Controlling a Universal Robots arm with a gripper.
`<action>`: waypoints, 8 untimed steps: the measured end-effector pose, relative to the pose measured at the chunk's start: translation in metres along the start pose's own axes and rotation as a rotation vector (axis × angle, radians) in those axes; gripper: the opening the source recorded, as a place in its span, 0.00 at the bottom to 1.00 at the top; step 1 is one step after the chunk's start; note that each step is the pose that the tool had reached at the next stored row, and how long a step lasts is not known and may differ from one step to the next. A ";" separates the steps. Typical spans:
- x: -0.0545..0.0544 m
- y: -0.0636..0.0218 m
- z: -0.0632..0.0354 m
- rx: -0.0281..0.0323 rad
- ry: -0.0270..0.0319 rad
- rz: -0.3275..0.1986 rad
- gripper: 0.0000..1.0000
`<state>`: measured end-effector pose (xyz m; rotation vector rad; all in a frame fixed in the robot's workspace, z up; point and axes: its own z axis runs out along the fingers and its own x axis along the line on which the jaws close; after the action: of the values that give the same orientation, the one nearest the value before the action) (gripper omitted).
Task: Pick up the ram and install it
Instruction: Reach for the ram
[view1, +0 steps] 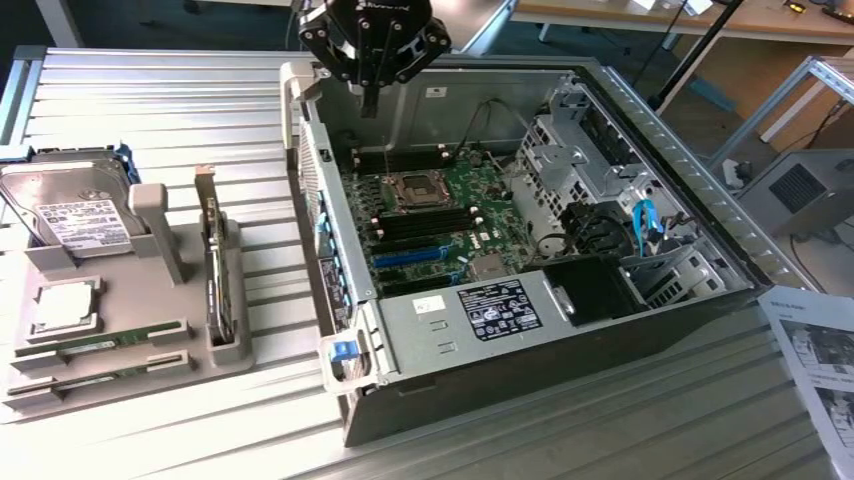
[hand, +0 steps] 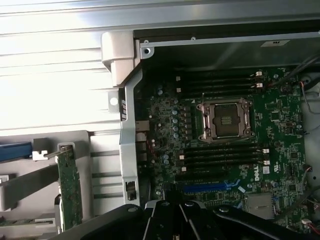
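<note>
Two ram sticks (view1: 102, 343) (view1: 91, 376), long thin green boards, lie in slots at the near end of a grey holder tray (view1: 174, 385) on the exterior view's left. My gripper (view1: 370, 104) hangs above the inside of the open computer case (view1: 441, 330), well away from the tray, with its dark fingers shut together and nothing between them. In the wrist view the gripper's black body (hand: 172, 222) sits over the motherboard (hand: 280, 145), whose black memory slots (hand: 220, 152) flank the empty processor socket (hand: 224, 119).
On the tray also stand an upright card with a metal bracket (view1: 214, 265), a hard drive (view1: 70, 212) and a square silver processor (view1: 63, 306). The case holds a drive cage (view1: 574, 150) and cables (view1: 649, 225). Printed papers (view1: 817, 345) lie on the exterior view's right.
</note>
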<state>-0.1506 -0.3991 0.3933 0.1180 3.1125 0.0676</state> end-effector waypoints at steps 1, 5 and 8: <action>0.001 -0.0001 0.0000 0.0000 0.0000 0.000 0.11; 0.008 -0.0007 -0.0002 0.0000 0.0000 0.000 0.11; 0.017 -0.0014 -0.0005 0.0000 0.0000 0.000 0.11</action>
<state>-0.1674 -0.3991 0.3933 0.1181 3.1125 0.0676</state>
